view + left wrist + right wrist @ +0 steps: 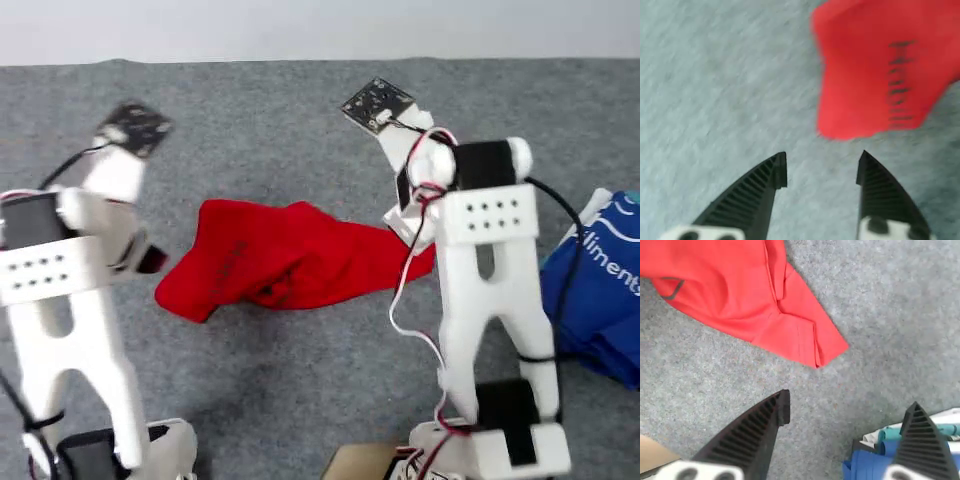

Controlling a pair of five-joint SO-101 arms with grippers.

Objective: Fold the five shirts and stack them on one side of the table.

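**Red shirt (290, 262) bunched mid-table**

It lies crumpled on the grey table (300, 120). The left gripper (822, 170) hangs just off its edge, jaws partly open. The right gripper (850, 415), spread wide, hovers between a sleeve and the blue shirts (600, 290) at the right edge.

**Grey table with a loose red shirt and a blue pile at its edge**

The table (300, 110) has a grey, felt-like surface. A red shirt (290, 260) lies crumpled near the middle, unfolded, with one sleeve stretched flat towards the right side. Well apart from it, at the table's right edge, sits a blue pile of cloth (600, 290) with white print on top; teal and white edges show among its layers. A tan flat piece (360, 462) lies at the near edge.
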